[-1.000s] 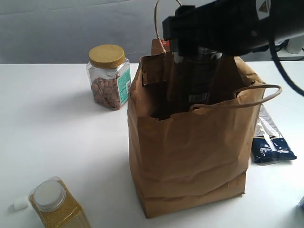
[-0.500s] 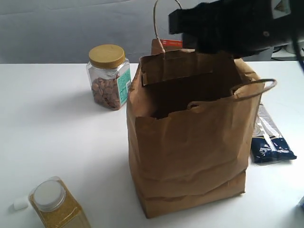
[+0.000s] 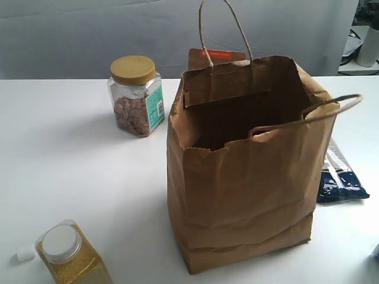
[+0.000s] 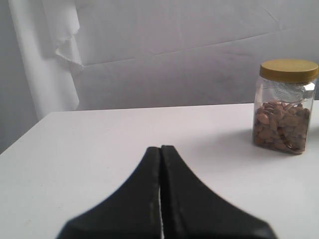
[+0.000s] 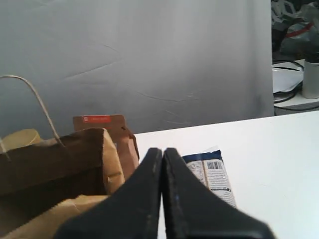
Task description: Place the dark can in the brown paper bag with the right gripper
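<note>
The brown paper bag [image 3: 243,177] stands upright and open in the middle of the white table, the back rope handle raised, the front one sticking outward. Its dark inside shows no can; the dark can is hidden or out of view. My right gripper [image 5: 163,150] is shut with nothing between its fingers, and it hangs beside the brown paper bag [image 5: 55,164], above the table. No arm shows in the exterior view. My left gripper [image 4: 160,148] is shut and empty, low over the table, some way from the nut jar [image 4: 284,113].
A clear nut jar with a yellow lid [image 3: 136,96] stands left of the bag. A white-capped jar of yellow granules [image 3: 71,253] is at the front left. A dark blue packet [image 3: 337,177] lies right of the bag. A brown box with a red label [image 3: 219,57] is behind it.
The right arm, which was reaching into the bag's mouth a second ago, has lifted and left the exterior view. The bag has shifted slightly to the right.
</note>
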`<state>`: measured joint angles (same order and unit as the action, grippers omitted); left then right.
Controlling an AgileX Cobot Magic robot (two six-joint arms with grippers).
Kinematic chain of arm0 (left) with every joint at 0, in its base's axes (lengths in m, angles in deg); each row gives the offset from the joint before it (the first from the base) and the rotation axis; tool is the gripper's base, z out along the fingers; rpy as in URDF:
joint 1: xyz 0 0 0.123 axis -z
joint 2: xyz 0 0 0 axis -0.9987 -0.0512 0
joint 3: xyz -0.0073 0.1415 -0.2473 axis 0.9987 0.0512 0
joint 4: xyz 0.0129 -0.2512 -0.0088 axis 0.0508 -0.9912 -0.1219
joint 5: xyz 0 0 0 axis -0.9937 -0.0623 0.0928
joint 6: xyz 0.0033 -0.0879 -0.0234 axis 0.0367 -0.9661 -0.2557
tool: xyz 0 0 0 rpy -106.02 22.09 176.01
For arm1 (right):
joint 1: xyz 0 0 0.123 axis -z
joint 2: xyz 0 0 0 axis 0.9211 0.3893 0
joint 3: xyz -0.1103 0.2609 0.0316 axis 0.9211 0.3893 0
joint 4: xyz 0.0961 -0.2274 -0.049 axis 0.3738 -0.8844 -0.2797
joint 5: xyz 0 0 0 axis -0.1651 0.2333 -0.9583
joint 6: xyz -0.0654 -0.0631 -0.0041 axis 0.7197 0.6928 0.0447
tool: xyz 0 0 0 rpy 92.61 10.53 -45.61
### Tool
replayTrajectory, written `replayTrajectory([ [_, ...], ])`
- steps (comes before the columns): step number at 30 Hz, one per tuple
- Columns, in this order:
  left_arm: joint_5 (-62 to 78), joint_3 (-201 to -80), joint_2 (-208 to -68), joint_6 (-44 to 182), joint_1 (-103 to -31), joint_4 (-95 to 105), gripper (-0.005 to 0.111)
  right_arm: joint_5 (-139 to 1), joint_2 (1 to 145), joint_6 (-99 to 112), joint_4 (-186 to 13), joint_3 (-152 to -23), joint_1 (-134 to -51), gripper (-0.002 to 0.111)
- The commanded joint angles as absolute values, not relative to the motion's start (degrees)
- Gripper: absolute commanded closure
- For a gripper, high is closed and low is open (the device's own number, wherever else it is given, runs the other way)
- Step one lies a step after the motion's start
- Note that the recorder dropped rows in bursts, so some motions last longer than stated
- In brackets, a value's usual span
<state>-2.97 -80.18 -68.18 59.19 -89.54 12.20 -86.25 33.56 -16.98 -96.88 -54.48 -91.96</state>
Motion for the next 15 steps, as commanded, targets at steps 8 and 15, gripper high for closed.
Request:
replayTrajectory([
  [8,-2.9,-80.0,-68.0,59.0,-89.2,12.4,0.107,-58.8,20.3,-0.1,-84.4,-25.0,-81.6,0.108],
  [15,-2.9,-80.0,-68.0,59.0,-89.2,12.4,0.107,-62.8,10.3,5.5,-83.4,-22.7,-82.0,0.108],
])
